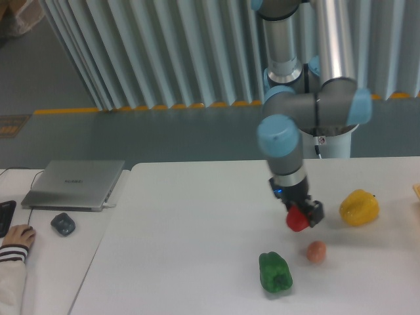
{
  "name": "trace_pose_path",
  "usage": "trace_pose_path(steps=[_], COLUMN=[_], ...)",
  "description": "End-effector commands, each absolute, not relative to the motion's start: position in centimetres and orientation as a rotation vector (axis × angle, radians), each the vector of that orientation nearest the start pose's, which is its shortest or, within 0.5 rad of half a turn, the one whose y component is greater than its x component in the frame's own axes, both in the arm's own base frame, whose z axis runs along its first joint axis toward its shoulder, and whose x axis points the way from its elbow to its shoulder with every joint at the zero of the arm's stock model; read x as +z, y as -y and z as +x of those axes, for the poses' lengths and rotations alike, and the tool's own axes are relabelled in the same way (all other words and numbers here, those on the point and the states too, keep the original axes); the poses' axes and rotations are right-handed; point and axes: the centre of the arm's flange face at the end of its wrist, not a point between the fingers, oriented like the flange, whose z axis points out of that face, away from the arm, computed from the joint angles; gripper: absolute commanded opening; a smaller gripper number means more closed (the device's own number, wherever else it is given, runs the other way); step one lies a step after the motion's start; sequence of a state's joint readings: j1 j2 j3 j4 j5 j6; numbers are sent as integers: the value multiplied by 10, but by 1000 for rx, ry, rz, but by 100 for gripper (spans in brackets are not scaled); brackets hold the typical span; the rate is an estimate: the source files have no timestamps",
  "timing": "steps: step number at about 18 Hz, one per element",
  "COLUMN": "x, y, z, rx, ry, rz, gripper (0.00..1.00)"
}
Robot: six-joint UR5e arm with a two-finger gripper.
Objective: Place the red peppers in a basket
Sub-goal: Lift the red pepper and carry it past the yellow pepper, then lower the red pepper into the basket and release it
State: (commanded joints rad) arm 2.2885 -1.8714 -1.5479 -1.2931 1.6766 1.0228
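Red pepper (297,220): small, glossy, grasped in the gripper (304,216), its fingers clenched on it, held above the white worktop (184,249). Orange egg-like object (316,251): on the worktop, near side, just below the pepper. Green pepper (275,272): nearer, to the left. Yellow pepper (359,207): right of the gripper. Laptop (73,184), mouse (63,224) and a person's hand (18,235): far left.

Arm bent at elbow, forearm angled down over table; gripper (303,216) pointing down, fingers clamped on pepper (296,220), lifted.
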Motion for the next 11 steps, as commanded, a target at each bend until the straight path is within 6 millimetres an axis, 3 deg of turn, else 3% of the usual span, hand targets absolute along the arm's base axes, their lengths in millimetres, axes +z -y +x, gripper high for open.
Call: trace_pose_path(steps=[6,11], x=[366,361], y=[-486,-464], z=[-392,-426], rx=[108,91], ry=[-739,-908], rz=[-3141,-3103], gripper=[48,48])
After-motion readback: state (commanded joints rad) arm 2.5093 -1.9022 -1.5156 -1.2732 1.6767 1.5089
